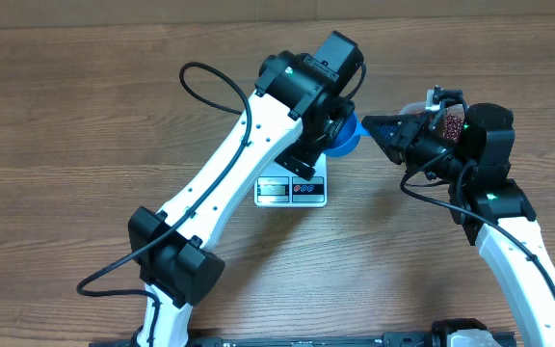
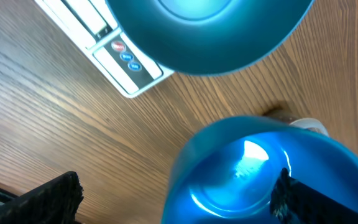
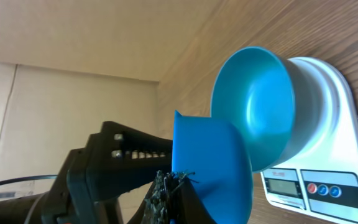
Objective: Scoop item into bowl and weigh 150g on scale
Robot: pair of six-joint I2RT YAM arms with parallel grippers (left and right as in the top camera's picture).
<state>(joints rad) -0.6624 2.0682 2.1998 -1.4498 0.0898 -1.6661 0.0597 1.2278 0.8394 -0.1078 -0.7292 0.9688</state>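
Blue scoop (image 3: 213, 165) pinched in my right gripper (image 1: 372, 124), left gripper (image 2: 169, 194) spread wide with one finger over it; empty teal bowl (image 3: 253, 106) on scale (image 3: 347, 124) sits just left.

The bowl (image 3: 253, 106) is sitting on the scale (image 3: 347, 124). The scoop (image 2: 241, 174) is pinched between the right fingers, before the bowl.

The scale (image 1: 292, 189) is a small, flat white square lying level near the middle of the overhead view, with its display panel and small red and blue buttons along its 6 o'clock edge. The bowl (image 3: 253, 102), round, smooth and teal-blue, stands upright on the scale's platform at 12 o'clock of the display, its rim reaching past the platform's edge. The beans (image 1: 448, 123), tiny and dark red-brown, lie in a clear container at 2 o'clock of the scale, well apart from it.
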